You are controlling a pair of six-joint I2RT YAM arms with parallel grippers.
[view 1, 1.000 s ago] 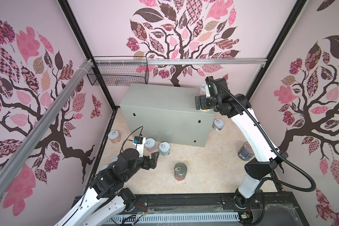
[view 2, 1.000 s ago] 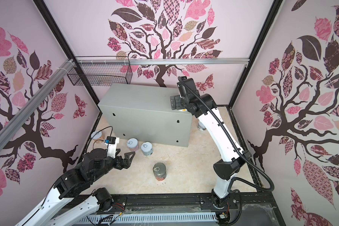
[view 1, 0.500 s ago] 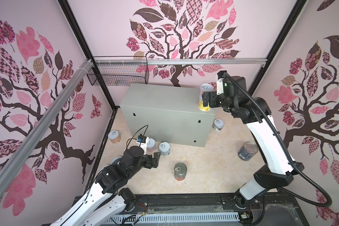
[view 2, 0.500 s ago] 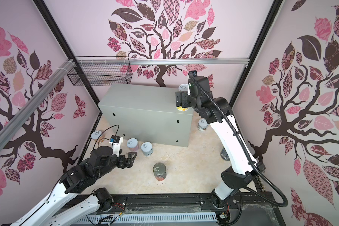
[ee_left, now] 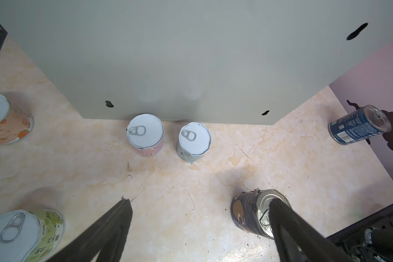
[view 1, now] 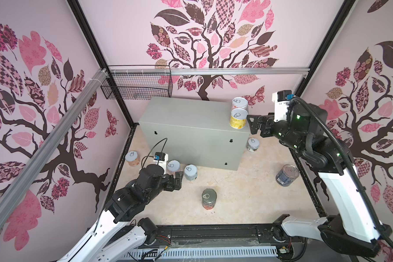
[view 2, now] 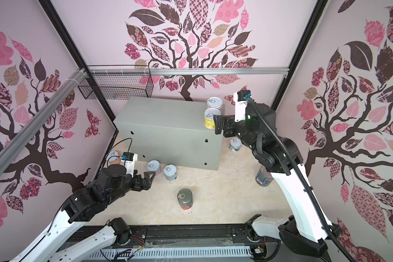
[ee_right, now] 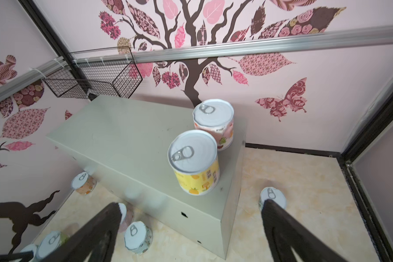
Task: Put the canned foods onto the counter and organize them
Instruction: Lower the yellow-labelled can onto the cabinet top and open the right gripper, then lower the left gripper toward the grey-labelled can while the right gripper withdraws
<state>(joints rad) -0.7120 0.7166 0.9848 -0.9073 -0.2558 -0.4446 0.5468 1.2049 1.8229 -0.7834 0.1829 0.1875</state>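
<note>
Far left of the floor, against the side wall: a short orange-labelled can (view 1: 132,158) stands upright, well apart from the left end of the counter (view 1: 191,127). In the left wrist view a green-labelled can (ee_left: 25,236) stands near it, hidden under the arm in both top views.

The left gripper (view 1: 178,180) hangs well above the floor with jaws spread wide and nothing between them, nose toward the counter's front. Just beyond its tips stand two short cans at the foot of the counter's front face, a pink-labelled can (view 1: 174,167) and a pale blue can (view 1: 190,172), side by side and not touching.

Centre floor, clear of everything: a tall reddish can (view 1: 209,199), upright, metal lid up.

The counter sits at the back of the floor, black knobs on its front. On top, at its right end, two short cans stand upright: a yellow can (view 1: 238,118) near the front corner and a pink can (view 1: 239,104) just behind it, close together.

The right gripper (view 1: 251,124) is higher than the yellow can and backed away from it, jaws wide apart and holding nothing.

On the floor beside the counter's right end stands a short white-lidded can (view 1: 252,144). Further right, near the side wall, is a tall dark blue can (view 1: 286,175).
</note>
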